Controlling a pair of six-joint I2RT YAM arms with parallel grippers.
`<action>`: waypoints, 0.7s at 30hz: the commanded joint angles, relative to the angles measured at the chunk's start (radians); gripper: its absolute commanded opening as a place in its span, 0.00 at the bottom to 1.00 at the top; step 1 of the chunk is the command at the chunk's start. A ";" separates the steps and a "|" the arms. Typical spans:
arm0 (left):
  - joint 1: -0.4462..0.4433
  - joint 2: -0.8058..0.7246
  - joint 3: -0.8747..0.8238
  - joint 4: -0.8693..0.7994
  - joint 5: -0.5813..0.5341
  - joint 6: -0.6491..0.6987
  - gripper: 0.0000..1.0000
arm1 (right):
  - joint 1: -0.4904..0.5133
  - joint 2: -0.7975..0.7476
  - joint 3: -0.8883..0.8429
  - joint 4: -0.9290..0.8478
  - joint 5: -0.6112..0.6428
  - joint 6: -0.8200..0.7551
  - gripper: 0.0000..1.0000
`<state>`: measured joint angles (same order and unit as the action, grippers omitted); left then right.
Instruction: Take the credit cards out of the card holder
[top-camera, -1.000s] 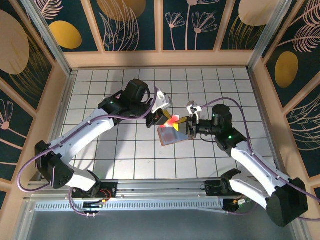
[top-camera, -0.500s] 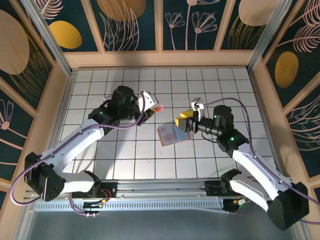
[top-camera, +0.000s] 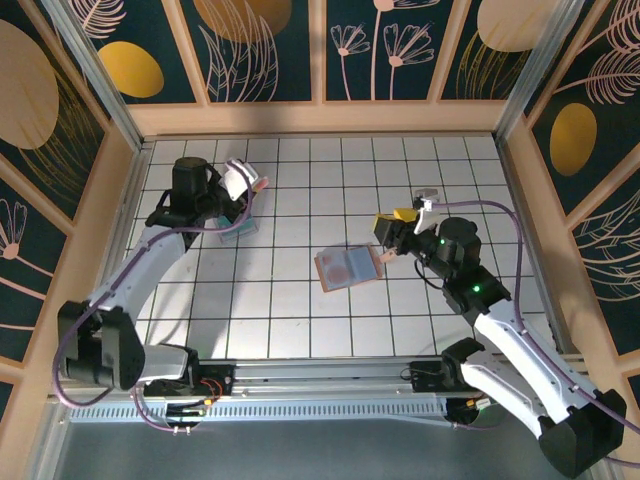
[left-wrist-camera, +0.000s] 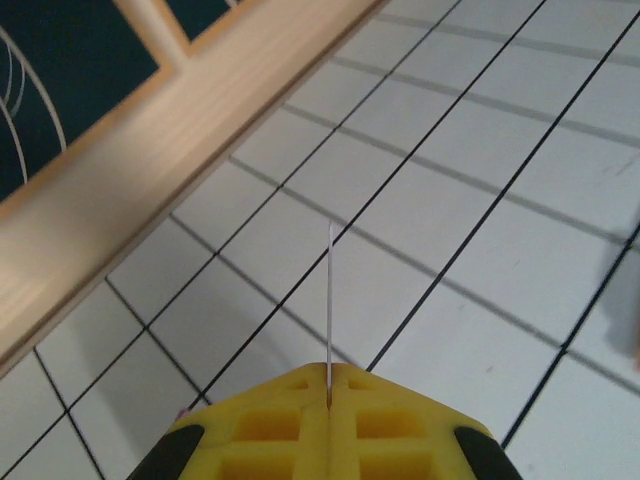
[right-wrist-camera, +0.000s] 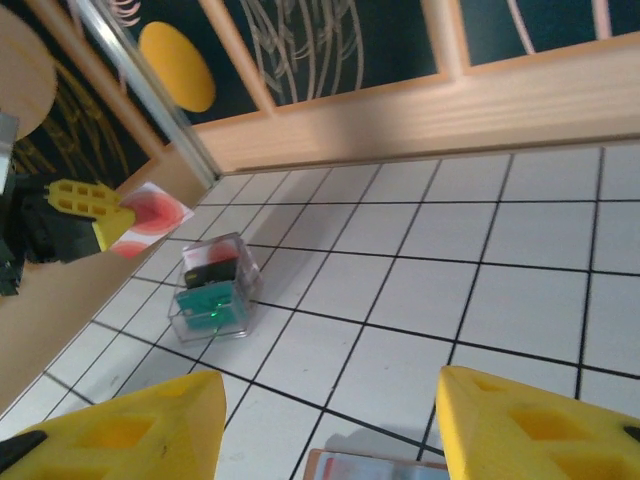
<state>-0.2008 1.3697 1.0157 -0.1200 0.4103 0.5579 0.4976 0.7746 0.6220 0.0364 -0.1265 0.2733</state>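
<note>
Card removal is sitting partway: left end effector (left-wrist-camera: 330, 385) is clamping one credit card (left-wrist-camera: 330, 290) near the clear box (top-camera: 236, 226); card holder (top-camera: 348, 266) is lying open on the worktop (top-camera: 300, 320), remaining cards unclear; right end effector (right-wrist-camera: 330, 400) is hanging released beside it.

yellow fingers (right-wrist-camera: 530, 420), red-and-white credit card (right-wrist-camera: 150, 213), white black-gridded table (top-camera: 300, 310)

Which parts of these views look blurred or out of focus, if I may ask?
Top external: sharp, evenly lit. Left wrist: wooden rail blurred, the gripped credit card a thin edge-on line. Right wrist: near yellow fingers soft, clear box fairly crisp.
</note>
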 joint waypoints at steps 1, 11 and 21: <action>0.022 0.075 0.039 0.010 0.022 0.105 0.00 | 0.004 -0.020 0.036 -0.033 0.109 0.046 0.58; 0.134 0.190 0.066 0.013 -0.016 0.177 0.00 | 0.004 -0.054 0.072 -0.103 0.202 0.076 0.58; 0.181 0.253 0.084 0.004 -0.069 0.211 0.00 | 0.004 -0.054 0.089 -0.133 0.229 0.087 0.57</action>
<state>-0.0311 1.6039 1.0657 -0.1158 0.3496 0.7300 0.4976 0.7311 0.6704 -0.0837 0.0662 0.3477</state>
